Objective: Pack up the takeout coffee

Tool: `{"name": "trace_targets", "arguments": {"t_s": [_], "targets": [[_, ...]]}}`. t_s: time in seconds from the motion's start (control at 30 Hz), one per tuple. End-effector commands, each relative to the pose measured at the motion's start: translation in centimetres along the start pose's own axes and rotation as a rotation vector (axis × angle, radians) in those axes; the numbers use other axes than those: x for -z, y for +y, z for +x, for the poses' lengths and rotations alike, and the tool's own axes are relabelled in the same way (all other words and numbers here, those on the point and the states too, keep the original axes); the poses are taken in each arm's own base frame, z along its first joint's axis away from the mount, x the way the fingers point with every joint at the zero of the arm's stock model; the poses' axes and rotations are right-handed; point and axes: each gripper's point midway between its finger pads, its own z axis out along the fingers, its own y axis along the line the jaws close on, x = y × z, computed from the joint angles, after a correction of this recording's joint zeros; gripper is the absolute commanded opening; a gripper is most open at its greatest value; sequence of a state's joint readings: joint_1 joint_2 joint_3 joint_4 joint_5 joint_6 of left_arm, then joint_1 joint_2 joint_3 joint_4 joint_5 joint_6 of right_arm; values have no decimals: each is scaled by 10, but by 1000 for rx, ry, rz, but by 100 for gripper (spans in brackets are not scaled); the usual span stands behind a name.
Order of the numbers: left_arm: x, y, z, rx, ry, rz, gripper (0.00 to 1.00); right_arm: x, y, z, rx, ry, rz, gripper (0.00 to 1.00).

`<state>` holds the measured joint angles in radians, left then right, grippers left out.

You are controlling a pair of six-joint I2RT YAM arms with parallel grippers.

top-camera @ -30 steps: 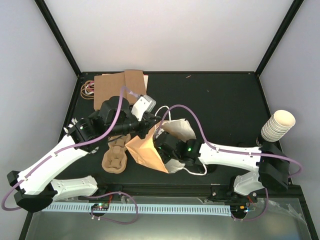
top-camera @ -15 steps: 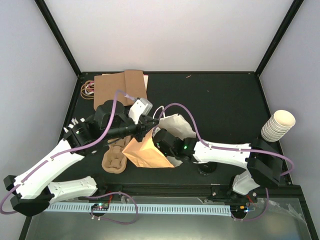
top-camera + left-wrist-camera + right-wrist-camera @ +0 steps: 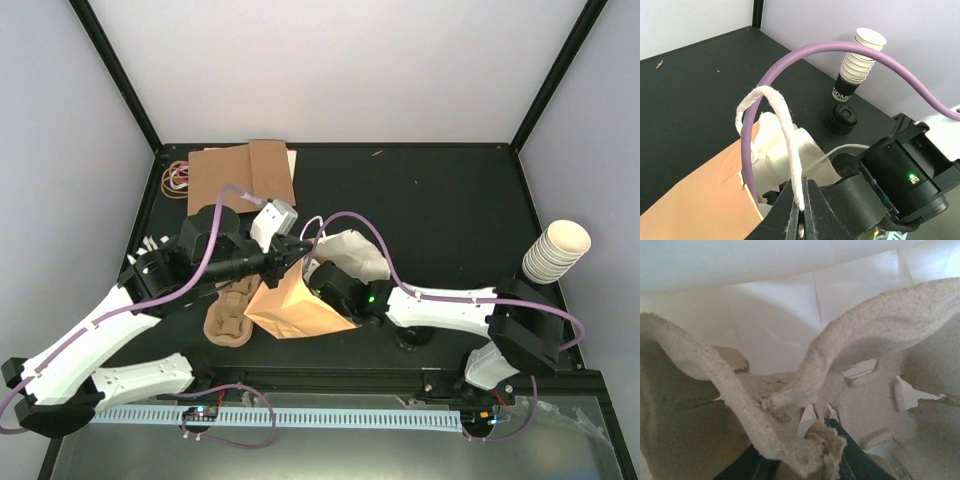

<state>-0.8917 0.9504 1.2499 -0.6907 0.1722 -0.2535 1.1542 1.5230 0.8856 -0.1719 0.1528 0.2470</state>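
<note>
As it seems, one coffee (image 3: pixel 842 120) stands.

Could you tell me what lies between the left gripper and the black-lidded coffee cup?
The left wrist view shows the paper bag's white-lined mouth between the left gripper and the black-lidded cup.

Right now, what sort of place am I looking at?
Probably a robot lab cell staged as a takeout packing bench: a black table walled by plain white panels, with a brown paper bag, a pulp cup tray and a stack of paper cups.
</note>
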Motion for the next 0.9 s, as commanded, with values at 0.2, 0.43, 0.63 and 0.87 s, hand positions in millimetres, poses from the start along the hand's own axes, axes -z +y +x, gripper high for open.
{"name": "trace_targets", "arguments": {"t_s": [0.2, 0.43, 0.63, 0.87], "targets": [[28, -25, -22, -84, -111, 106, 2, -18, 7, 28, 93, 102, -46, 24], [34, -37, -24, -103, -126, 167, 2, -32, 11, 33, 118, 143, -54, 24], [38, -39, -24, -116, -135, 178, 2, -33, 7, 34, 116, 138, -35, 24], [32, -33, -16, -113, -112, 157, 1, -10, -38, 33, 44, 133, 172, 24]]}}
